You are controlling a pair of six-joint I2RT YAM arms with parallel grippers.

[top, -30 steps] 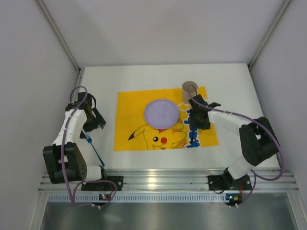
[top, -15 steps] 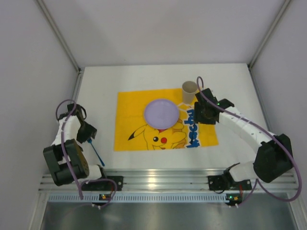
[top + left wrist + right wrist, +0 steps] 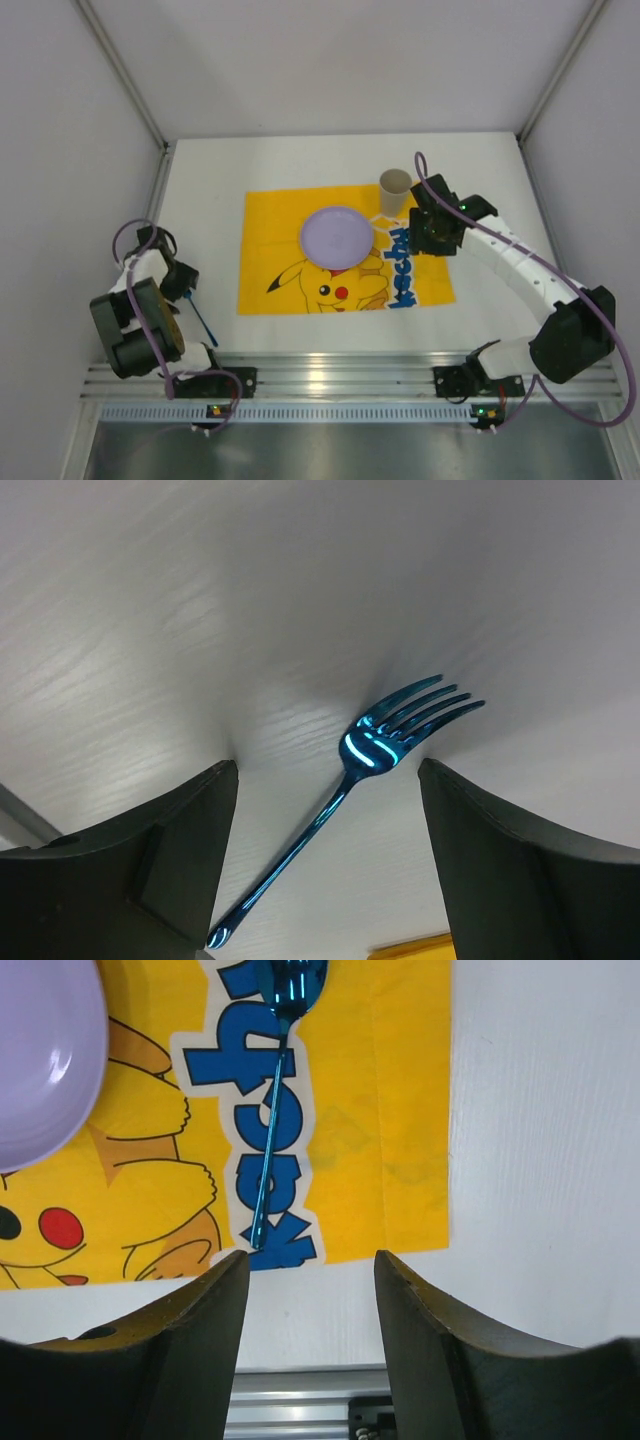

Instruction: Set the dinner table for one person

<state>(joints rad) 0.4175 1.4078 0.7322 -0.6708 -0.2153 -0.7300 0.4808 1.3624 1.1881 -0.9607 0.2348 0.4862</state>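
A lilac plate (image 3: 337, 237) sits in the middle of a yellow Pikachu mat (image 3: 270, 260) on the white dinner table (image 3: 200, 190). A beige cup (image 3: 395, 190) stands at the mat's far right corner. A blue fork (image 3: 203, 322) lies on the bare table left of the mat; in the left wrist view the fork (image 3: 370, 748) lies flat between the fingers. My left gripper (image 3: 178, 278) (image 3: 328, 768) is open and empty above it. A blue spoon (image 3: 272, 1120) lies on the mat's blue lettering. My right gripper (image 3: 432, 238) (image 3: 310, 1260) is open and empty above the mat's right part.
White walls close in the table at left, right and back. A metal rail (image 3: 340, 375) runs along the near edge, also seen in the right wrist view (image 3: 300, 1400). The plate's edge (image 3: 40, 1060) lies left of the spoon.
My left arm has folded back to the left and near side, with the fork lying on the table. My right gripper has risen higher above the spoon.
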